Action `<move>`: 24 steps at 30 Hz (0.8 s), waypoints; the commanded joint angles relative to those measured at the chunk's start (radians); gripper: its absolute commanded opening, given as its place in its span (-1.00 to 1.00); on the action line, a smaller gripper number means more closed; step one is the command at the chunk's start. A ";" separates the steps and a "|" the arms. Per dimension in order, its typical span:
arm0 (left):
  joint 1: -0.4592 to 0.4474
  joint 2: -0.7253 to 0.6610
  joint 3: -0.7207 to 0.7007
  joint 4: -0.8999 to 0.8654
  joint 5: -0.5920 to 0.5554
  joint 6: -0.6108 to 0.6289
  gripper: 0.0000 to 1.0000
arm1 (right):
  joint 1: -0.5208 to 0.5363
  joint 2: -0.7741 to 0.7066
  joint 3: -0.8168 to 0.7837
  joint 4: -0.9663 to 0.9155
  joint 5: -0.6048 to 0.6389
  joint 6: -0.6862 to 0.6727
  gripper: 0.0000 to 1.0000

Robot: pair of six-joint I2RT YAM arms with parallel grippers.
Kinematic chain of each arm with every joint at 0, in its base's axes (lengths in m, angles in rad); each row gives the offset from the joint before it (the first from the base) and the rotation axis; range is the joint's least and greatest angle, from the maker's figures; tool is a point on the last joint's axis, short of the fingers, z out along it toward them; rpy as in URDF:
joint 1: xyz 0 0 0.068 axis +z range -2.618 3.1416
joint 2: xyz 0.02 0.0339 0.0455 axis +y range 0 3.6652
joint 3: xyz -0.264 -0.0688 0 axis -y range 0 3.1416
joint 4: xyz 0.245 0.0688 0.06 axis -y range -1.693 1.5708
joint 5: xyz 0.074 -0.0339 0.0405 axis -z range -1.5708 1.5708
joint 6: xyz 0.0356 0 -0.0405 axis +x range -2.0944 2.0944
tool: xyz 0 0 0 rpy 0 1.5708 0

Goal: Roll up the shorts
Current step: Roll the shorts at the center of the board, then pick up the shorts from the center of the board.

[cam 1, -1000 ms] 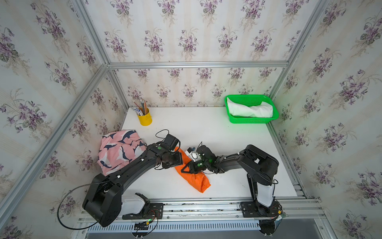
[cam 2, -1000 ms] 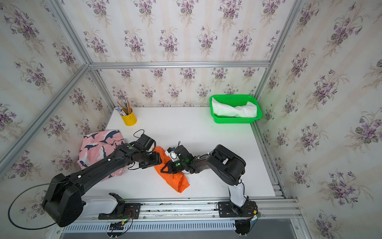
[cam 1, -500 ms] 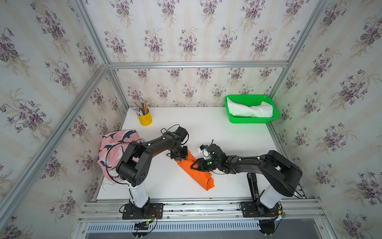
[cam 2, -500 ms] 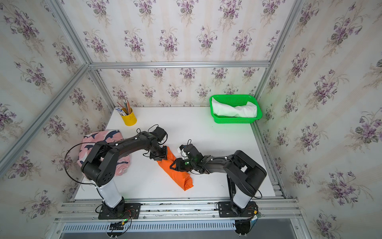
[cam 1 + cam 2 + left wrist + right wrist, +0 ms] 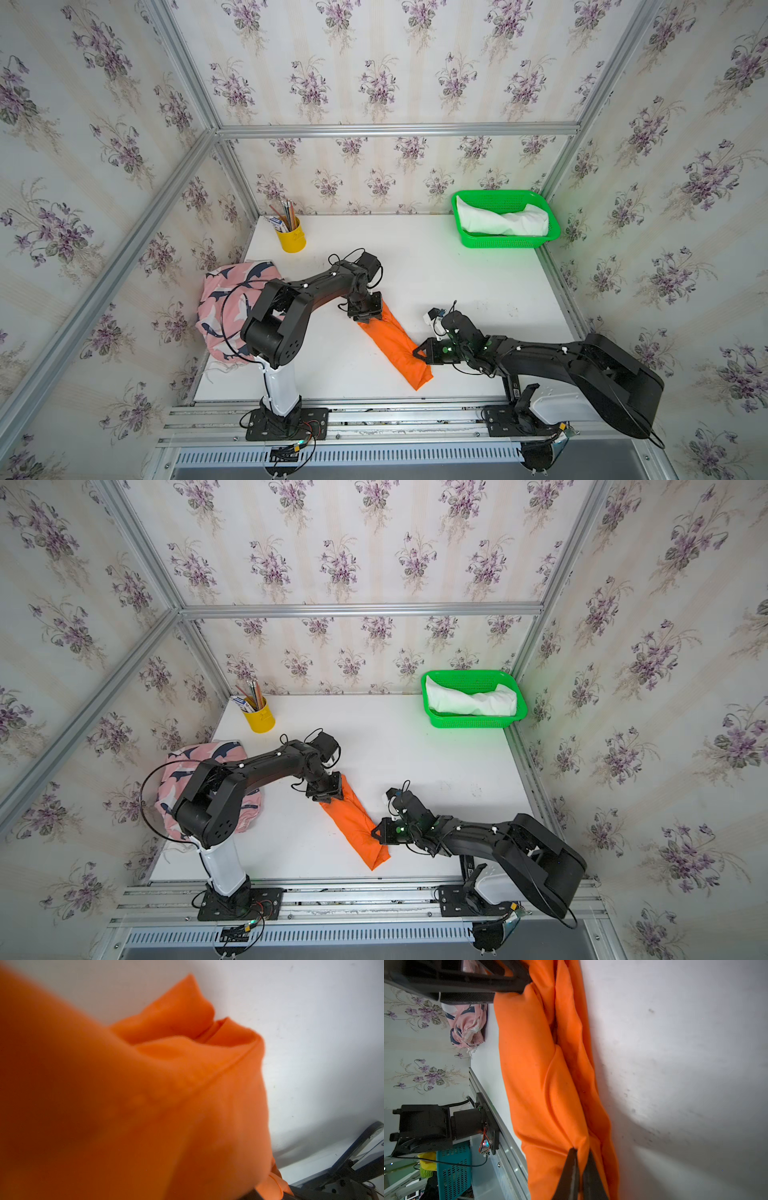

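Observation:
The orange shorts (image 5: pixel 395 345) lie on the white table as a long folded strip, running diagonally toward the front edge. My right gripper (image 5: pixel 581 1151) is shut on a fold along the strip's right side, near its front end (image 5: pixel 419 353). My left gripper (image 5: pixel 368 313) sits on the strip's far end. Orange cloth (image 5: pixel 145 1095) fills the left wrist view and hides those jaws. The pink shark-print shorts (image 5: pixel 224 299) are heaped at the table's left edge, partly behind the left arm. The white shorts (image 5: pixel 503 222) lie in the green basket (image 5: pixel 505 242).
A yellow cup (image 5: pixel 293 239) holding pencils stands at the back left. The green basket occupies the back right corner. Aluminium frame rails (image 5: pixel 374 409) run along the front edge, where both arm bases are mounted. Papered walls close in three sides.
The orange shorts have kept about the same long strip shape. My right gripper has moved toward the front right and shut on the cloth. The left arm's elbow has swung forward.

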 commanded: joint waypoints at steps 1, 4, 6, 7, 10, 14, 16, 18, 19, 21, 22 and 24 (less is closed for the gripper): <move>0.024 0.012 0.031 0.020 -0.200 0.028 0.09 | 0.002 0.021 -0.032 -0.180 0.021 0.009 -0.99; 0.063 0.011 0.073 -0.002 -0.206 0.035 0.17 | 0.002 0.009 -0.040 -0.198 0.041 0.006 -0.99; 0.094 -0.005 0.092 -0.016 -0.214 0.040 0.19 | 0.002 -0.004 -0.044 -0.209 0.048 0.004 -0.99; 0.110 -0.022 0.098 -0.022 -0.215 0.041 0.22 | 0.002 -0.010 -0.043 -0.221 0.054 0.003 -0.99; 0.153 -0.089 0.113 -0.062 -0.215 0.051 0.32 | 0.002 -0.026 -0.041 -0.234 0.065 0.001 -0.98; 0.152 -0.218 0.071 -0.103 -0.201 0.035 0.44 | 0.002 -0.024 -0.021 -0.262 0.072 -0.008 -0.91; 0.128 -0.296 -0.009 -0.081 -0.152 -0.003 0.47 | 0.002 -0.031 -0.004 -0.285 0.079 -0.014 -0.78; 0.076 -0.371 -0.095 -0.045 -0.112 -0.052 0.54 | 0.002 -0.048 0.018 -0.319 0.092 -0.024 -0.69; 0.040 -0.404 -0.137 -0.028 -0.105 -0.086 0.60 | 0.002 -0.057 0.031 -0.336 0.099 -0.028 -0.67; -0.029 -0.449 -0.223 0.033 -0.076 -0.152 0.69 | 0.002 -0.067 0.049 -0.356 0.101 -0.037 -0.63; -0.060 -0.487 -0.271 0.082 -0.055 -0.198 0.74 | 0.002 -0.066 0.056 -0.363 0.101 -0.040 -0.62; -0.105 -0.521 -0.370 0.223 -0.009 -0.292 0.79 | 0.002 -0.059 0.059 -0.358 0.086 -0.043 -0.62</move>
